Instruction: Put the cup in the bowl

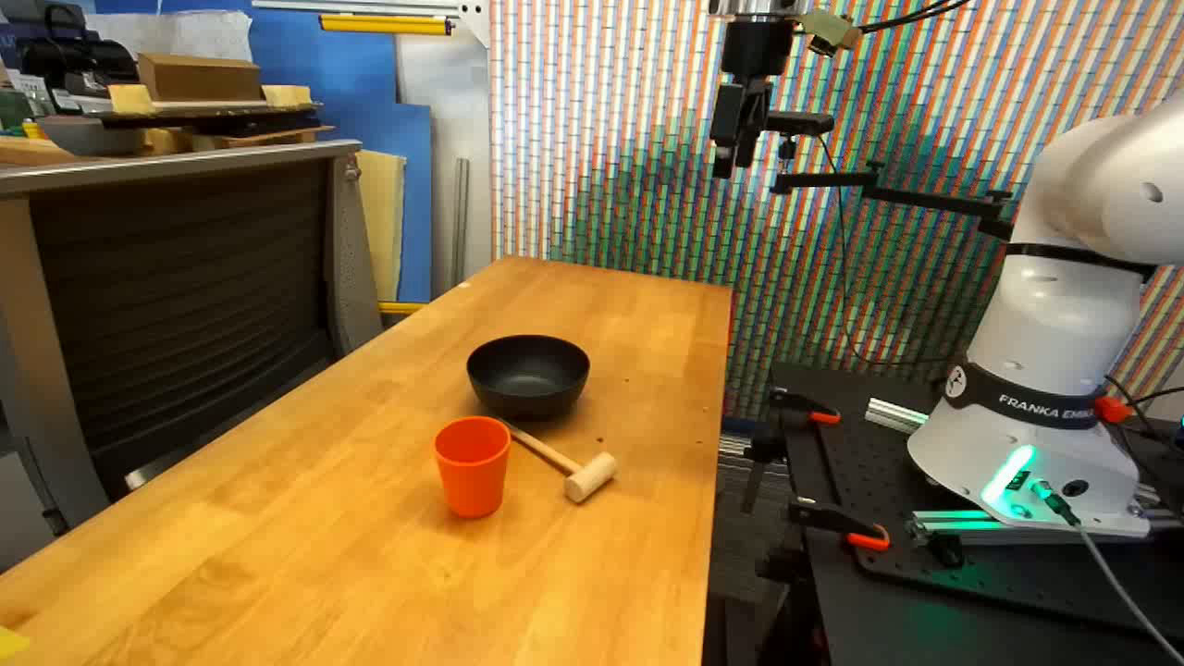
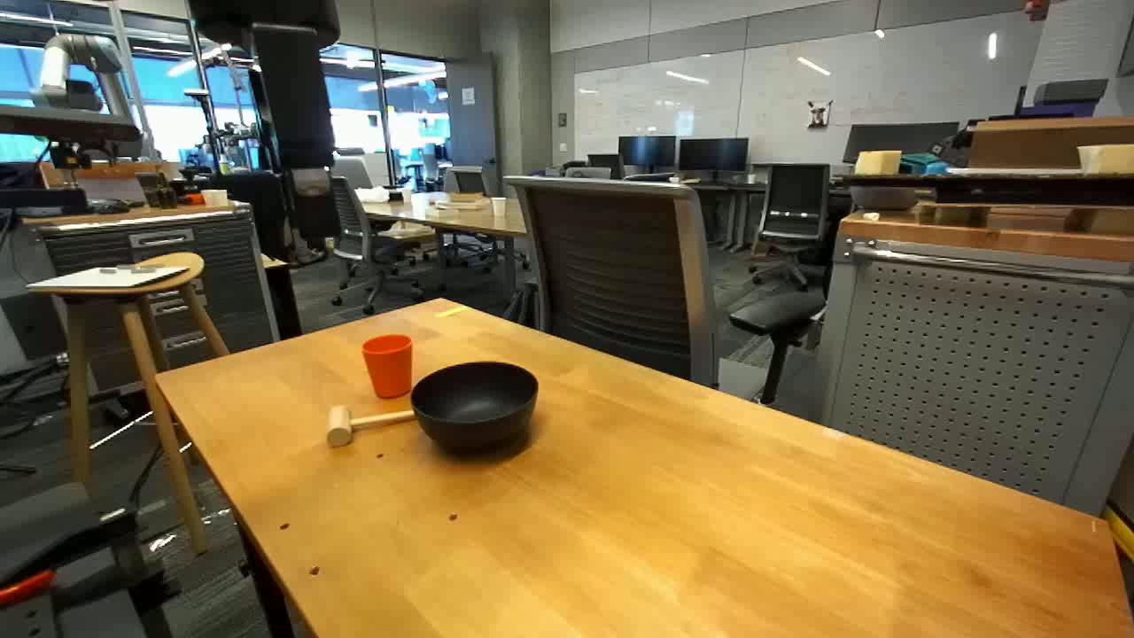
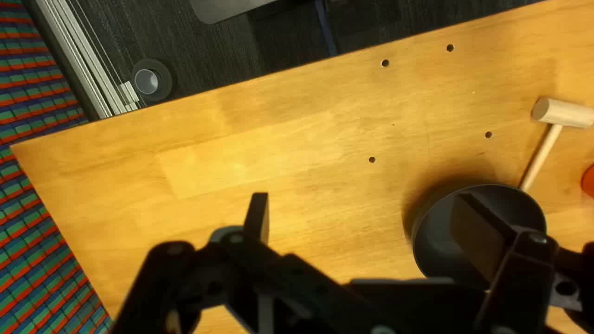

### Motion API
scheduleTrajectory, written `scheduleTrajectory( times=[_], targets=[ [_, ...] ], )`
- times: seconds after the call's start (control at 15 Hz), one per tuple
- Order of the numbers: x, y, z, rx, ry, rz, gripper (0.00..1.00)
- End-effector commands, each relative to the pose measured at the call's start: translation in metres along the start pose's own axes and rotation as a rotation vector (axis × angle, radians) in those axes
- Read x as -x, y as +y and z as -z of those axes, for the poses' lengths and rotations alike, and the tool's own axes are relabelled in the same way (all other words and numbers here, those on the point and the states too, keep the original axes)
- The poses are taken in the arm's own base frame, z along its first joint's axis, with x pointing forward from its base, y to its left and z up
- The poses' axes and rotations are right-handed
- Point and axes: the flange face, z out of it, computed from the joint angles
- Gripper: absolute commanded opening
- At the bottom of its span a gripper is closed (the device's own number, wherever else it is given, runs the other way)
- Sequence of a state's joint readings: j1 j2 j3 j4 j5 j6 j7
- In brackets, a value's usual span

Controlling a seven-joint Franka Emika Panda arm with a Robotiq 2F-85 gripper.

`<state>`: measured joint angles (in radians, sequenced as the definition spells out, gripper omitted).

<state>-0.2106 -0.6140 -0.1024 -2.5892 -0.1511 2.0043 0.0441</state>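
The orange-red cup [image 1: 473, 476] stands upright and empty on the wooden table; it also shows in an exterior view [image 2: 388, 368], and only its edge shows at the right border of the wrist view [image 3: 589, 182]. The black bowl [image 1: 527, 393] sits upright near the cup, apart from it; it also shows in an exterior view [image 2: 476, 425] and in the wrist view [image 3: 436, 232], partly hidden by a finger. The bowl's inside looks empty. My gripper [image 1: 733, 168] hangs high above the table. In the wrist view the gripper [image 3: 362, 208] is wide open with nothing between its fingers.
A light wooden mallet [image 1: 589, 476] lies beside the cup, its handle end at the bowl; it also shows in an exterior view [image 2: 341, 426]. The wooden table [image 1: 592, 305] has a chair [image 2: 620, 275] along one long side. A patterned wall panel [image 1: 638, 185] stands beyond the table's end.
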Motion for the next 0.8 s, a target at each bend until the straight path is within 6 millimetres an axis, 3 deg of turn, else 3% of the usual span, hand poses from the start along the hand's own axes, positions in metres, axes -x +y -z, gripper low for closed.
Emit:
scheduleTrajectory(
  times=[0.0,0.27,0.47,0.73],
  targets=[
    [0.000,0.000,0.001,0.000,0.001,0.000,1.00],
    [-0.010,0.001,-0.003,-0.013,-0.002,-0.032,1.00],
    [-0.055,-0.057,-0.026,0.012,-0.001,0.034,1.00],
    [-0.093,-0.137,-0.057,0.052,-0.003,0.188,1.00]
  ],
)
